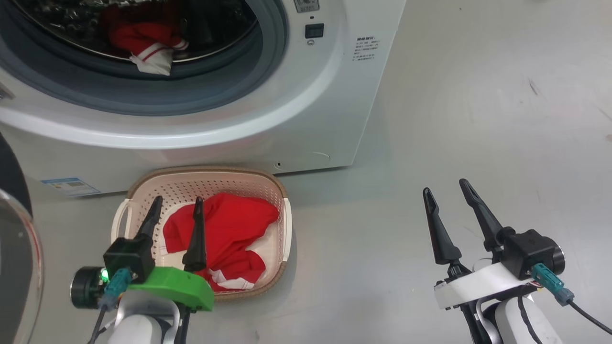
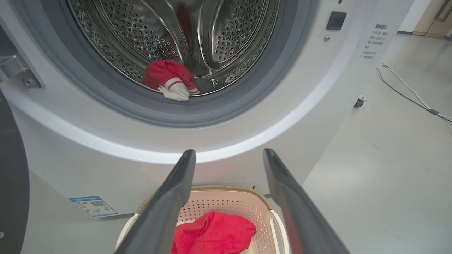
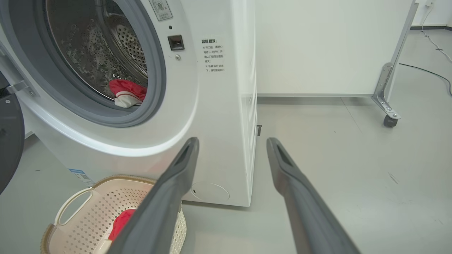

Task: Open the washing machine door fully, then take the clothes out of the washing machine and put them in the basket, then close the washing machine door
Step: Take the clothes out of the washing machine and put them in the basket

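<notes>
White front-loading washing machine (image 1: 311, 95): round black-rimmed glass door (image 1: 9, 177) swung open at left. One bright red garment (image 1: 229, 229) lies in the cream perforated plastic basket (image 1: 205, 170), placed just before the washer, likely to shorten the carry. A second red-and-white garment (image 1: 143, 40) sits at the drum's lip. Left gripper (image 1: 178, 199) hangs over the basket, jaws wide, empty. Right gripper (image 1: 445, 187), equally wide and empty, stands aside.

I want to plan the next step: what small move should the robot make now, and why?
Probably lift the open left gripper from above the cream perforated plastic basket toward the steel drum: a red-and-white fabric garment lies at its front edge, while another red garment is already in the basket.
</notes>
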{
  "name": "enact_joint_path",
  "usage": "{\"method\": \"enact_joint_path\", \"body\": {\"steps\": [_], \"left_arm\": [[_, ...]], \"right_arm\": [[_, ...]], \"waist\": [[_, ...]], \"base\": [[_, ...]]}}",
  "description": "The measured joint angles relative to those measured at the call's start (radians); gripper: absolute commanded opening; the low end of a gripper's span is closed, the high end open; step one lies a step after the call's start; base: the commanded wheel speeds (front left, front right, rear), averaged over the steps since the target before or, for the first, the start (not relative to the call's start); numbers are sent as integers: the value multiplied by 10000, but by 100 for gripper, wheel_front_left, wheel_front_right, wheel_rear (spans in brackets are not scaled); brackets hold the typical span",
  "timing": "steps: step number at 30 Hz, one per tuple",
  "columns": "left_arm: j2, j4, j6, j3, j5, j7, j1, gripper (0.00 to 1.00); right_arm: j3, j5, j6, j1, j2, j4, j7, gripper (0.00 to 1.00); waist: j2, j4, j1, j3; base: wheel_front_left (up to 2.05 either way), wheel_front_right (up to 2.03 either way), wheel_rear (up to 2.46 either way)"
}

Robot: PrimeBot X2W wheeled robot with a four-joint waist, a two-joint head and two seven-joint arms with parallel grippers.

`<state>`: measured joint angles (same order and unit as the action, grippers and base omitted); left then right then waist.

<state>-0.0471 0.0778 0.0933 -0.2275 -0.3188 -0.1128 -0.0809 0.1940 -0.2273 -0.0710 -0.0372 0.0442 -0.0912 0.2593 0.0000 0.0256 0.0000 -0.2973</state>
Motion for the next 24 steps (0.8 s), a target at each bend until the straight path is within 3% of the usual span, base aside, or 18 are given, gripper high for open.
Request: {"method": "enact_joint_path", "body": {"steps": [16, 24], "left_arm": [[-476, 702, -4, 660, -52, 1279, -3033, 100], [-1262, 892, -4, 1220, -61, 2219, -4906, 100]], "right_arm": [[635, -414, -159, -1263, 15, 418, 0, 100], [949, -1051, -163, -2052, 17, 522, 0, 100]], "waist": [[0, 895, 0, -2172], [0, 1361, 0, -3220]], "base": [[0, 0, 0], [0, 0, 0]]}}
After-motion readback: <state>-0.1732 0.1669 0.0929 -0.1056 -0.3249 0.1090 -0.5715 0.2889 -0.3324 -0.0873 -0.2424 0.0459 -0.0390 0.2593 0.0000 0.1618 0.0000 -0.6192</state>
